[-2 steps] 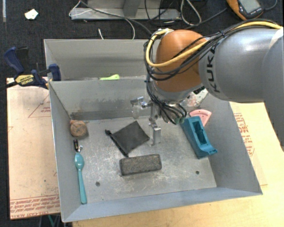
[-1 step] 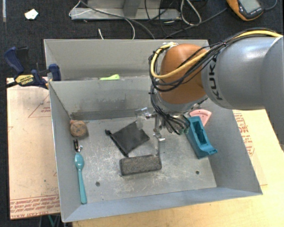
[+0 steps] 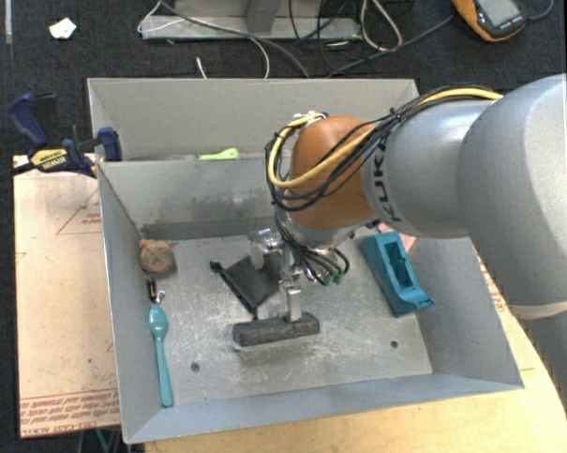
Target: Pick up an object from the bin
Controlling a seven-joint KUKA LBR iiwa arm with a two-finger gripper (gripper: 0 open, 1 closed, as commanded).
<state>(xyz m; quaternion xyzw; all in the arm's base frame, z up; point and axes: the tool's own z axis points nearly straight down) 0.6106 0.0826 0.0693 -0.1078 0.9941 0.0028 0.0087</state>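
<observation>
Count: one dark bar (image 3: 276, 330), one black sheet (image 3: 248, 281), one blue box (image 3: 395, 274), one spoon (image 3: 160, 353), one brown lump (image 3: 157, 256).
Gripper (image 3: 292, 310): down over the bar, front-middle of the bin (image 3: 364, 349); open or closed, cannot tell.
Hidden: sheet's right edge, behind the gripper.

Black letters "KU", turned sideways, stand on the grey arm (image 3: 450, 171) just beside its orange cover (image 3: 330, 167); the rest of the word is hidden.

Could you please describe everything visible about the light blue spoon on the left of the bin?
The spoon looks like light blue plastic, with a small oval bowl and a slim straight handle. It lies flat on the bin floor beside the left wall, bowl toward the far side, handle pointing at the near edge.
</observation>
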